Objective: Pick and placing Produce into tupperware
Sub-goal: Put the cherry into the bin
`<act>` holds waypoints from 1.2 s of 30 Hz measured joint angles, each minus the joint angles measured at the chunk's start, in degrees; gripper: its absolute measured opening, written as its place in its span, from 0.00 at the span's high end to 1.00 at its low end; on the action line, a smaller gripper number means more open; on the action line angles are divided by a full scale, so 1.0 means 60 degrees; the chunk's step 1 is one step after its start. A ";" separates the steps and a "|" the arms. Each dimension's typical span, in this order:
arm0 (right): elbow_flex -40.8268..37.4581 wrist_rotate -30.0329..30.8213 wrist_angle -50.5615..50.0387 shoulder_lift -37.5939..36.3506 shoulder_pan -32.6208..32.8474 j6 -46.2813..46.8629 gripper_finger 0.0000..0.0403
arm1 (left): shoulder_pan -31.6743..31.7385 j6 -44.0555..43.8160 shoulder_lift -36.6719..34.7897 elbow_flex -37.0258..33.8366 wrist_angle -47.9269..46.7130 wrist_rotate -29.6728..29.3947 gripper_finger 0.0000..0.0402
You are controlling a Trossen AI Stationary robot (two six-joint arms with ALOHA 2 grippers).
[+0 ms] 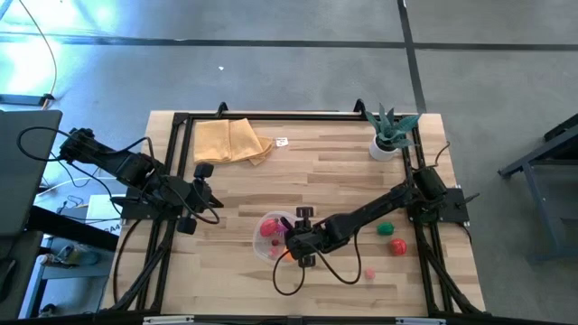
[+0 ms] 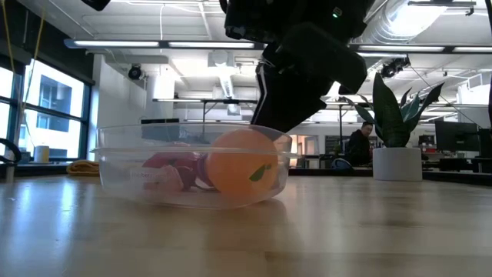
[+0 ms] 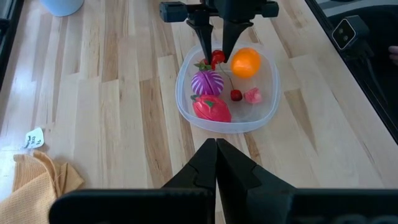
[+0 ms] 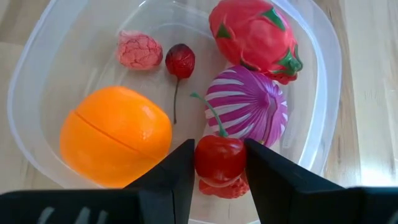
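Observation:
The clear tupperware (image 1: 267,253) stands on the table's near middle. In it lie an orange (image 4: 115,134), a purple striped piece (image 4: 249,109), a red spiky fruit (image 4: 255,34), a pink lump (image 4: 140,50) and a dark cherry (image 4: 180,60). My right gripper (image 4: 219,168) reaches down into the tupperware (image 3: 267,106), shut on a red cherry (image 4: 219,155). Under it shows another red piece (image 4: 224,188). My left gripper (image 3: 216,146) waits shut above the table's left side (image 1: 212,203), touching nothing. My right gripper pinches the red cherry's round body (image 4: 205,163) between its two fingers (image 4: 177,177), one on either side. The fingers slant down from the table's right side into the tupperware. The cherry's green stem (image 4: 211,118) sticks out ahead of the fingers. Whether the cherry rests on the red piece below, I cannot tell.
Loose produce lies on the table's right: a green piece (image 1: 386,228), a red one (image 1: 396,246) and a small pink one (image 1: 369,271). A potted plant (image 1: 390,134) stands at the far right, a folded yellow-tan cloth (image 1: 230,140) at the far left. A black frame (image 1: 271,116) borders the table.

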 joint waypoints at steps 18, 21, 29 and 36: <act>0.0000 -0.0004 -0.0215 0.0000 -0.0004 0.0210 0.69 | -0.0001 0.0001 0.0000 0.0000 0.0000 0.0002 1.00; 0.0000 -0.0014 -0.0215 0.0000 -0.0004 0.0210 0.69 | 0.0000 0.0001 0.0001 0.0000 0.0000 -0.0002 1.00; 0.0000 -0.0093 -0.0215 0.0000 -0.0004 0.0206 0.69 | 0.0000 -0.0002 0.0000 0.0000 0.0000 -0.0002 1.00; 0.0000 -0.0171 -0.0211 0.0000 -0.0006 0.0232 0.69 | -0.0003 0.0002 0.0000 0.0000 0.0000 0.0001 1.00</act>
